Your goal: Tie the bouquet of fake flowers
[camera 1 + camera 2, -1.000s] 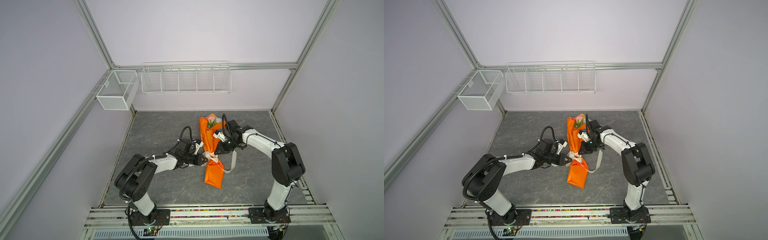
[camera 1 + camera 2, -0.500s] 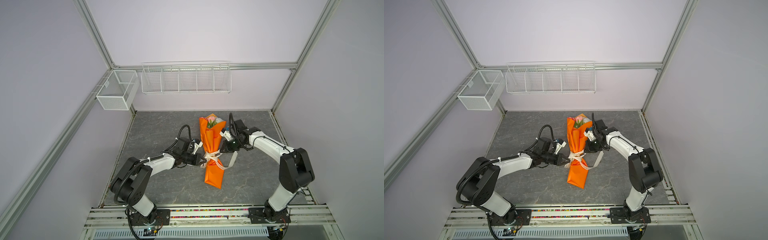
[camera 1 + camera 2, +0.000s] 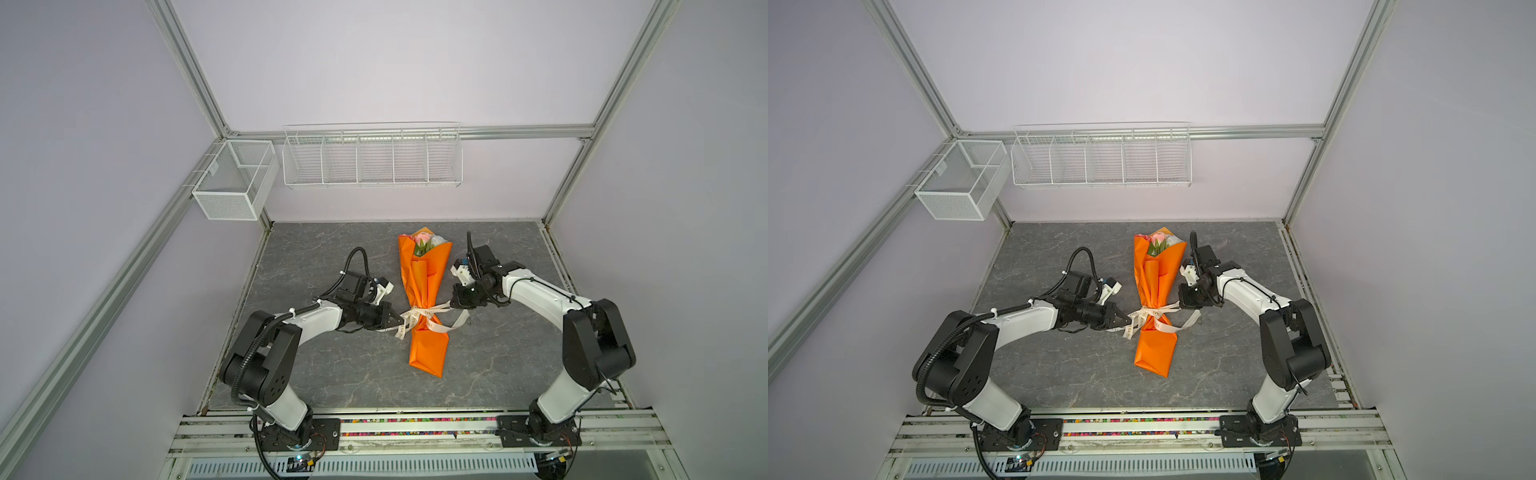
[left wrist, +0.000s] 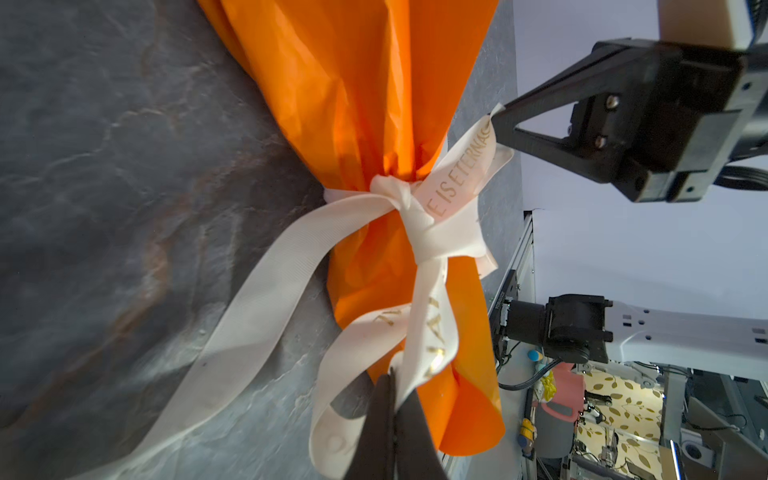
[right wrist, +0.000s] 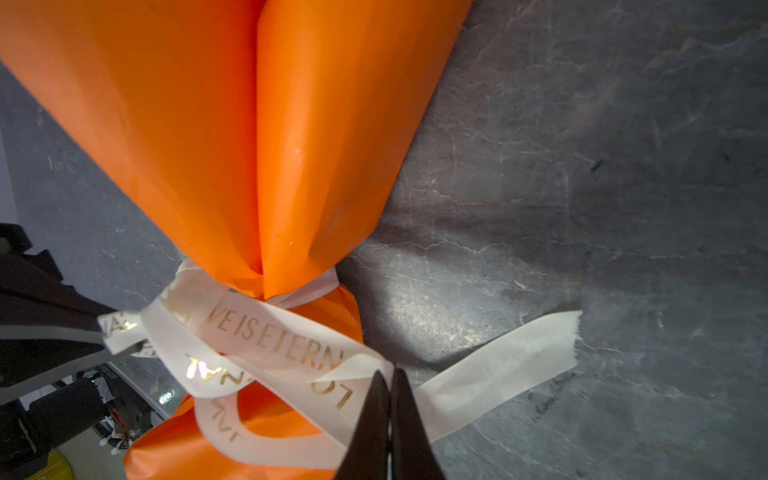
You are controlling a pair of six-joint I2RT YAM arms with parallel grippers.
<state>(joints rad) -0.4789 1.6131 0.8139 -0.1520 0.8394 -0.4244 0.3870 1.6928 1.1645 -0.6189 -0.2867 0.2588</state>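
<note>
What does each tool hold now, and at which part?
Each holds the ribbon: the left tool pinches one loop, the right tool the opposite loop.

The bouquet (image 3: 424, 286) lies flat on my desk (image 3: 324, 374), about mid-width. It is a long cone of orange paper, mouth toward the far edge. The fake flowers (image 3: 424, 241), pink and white, peek from the mouth. A cream ribbon (image 3: 424, 318) with gold lettering is knotted round its narrow waist.

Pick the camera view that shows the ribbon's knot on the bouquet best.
The left wrist view: the knot sits close, sharp and unobstructed against the orange bouquet. The right wrist view shows the ribbon as lettered loops, the knot itself unclear. In both top views the ribbon is only a small pale band.
</note>
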